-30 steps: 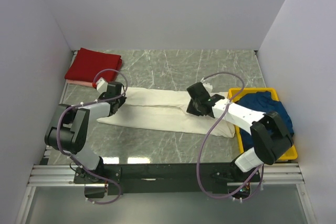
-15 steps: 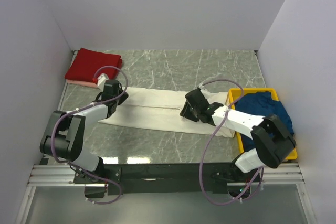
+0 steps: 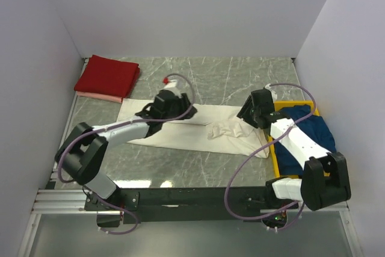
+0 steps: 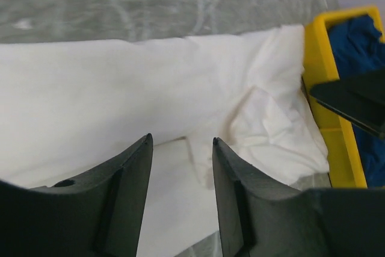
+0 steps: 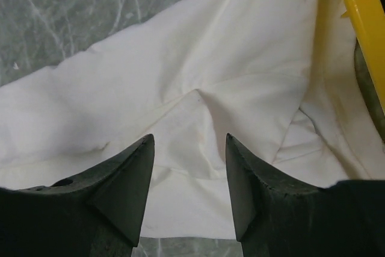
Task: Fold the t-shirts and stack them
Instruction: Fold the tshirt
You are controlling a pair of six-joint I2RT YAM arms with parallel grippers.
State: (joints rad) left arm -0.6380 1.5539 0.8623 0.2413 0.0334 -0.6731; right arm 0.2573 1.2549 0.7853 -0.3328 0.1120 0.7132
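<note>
A large cream t-shirt (image 3: 180,133) lies stretched across the table, rumpled toward its right end (image 3: 225,130). My left gripper (image 3: 189,112) hovers over its middle back edge, open, with only cloth (image 4: 120,88) below the fingers (image 4: 180,140). Over the shirt's right end, beside the bin, my right gripper (image 3: 244,117) is open too; in its own view the gripper (image 5: 189,138) has creased cream cloth (image 5: 228,58) beneath and nothing in it. A folded dark red t-shirt (image 3: 108,76) rests on a pink one (image 3: 95,95) at the back left. A navy t-shirt (image 3: 307,133) fills the bin.
The yellow plastic bin (image 3: 274,108) stands at the right edge, touching the cream shirt's end; it also shows as a yellow bin wall (image 4: 319,88) and a yellow rim (image 5: 361,16). White walls close in the table on three sides. Bare marble (image 3: 228,76) lies behind the shirt.
Both grippers opened and let go of the cream shirt. The left arm swung right from the shirt's left end to its middle; the right arm pulled back toward the bin, leaving a rumple.
</note>
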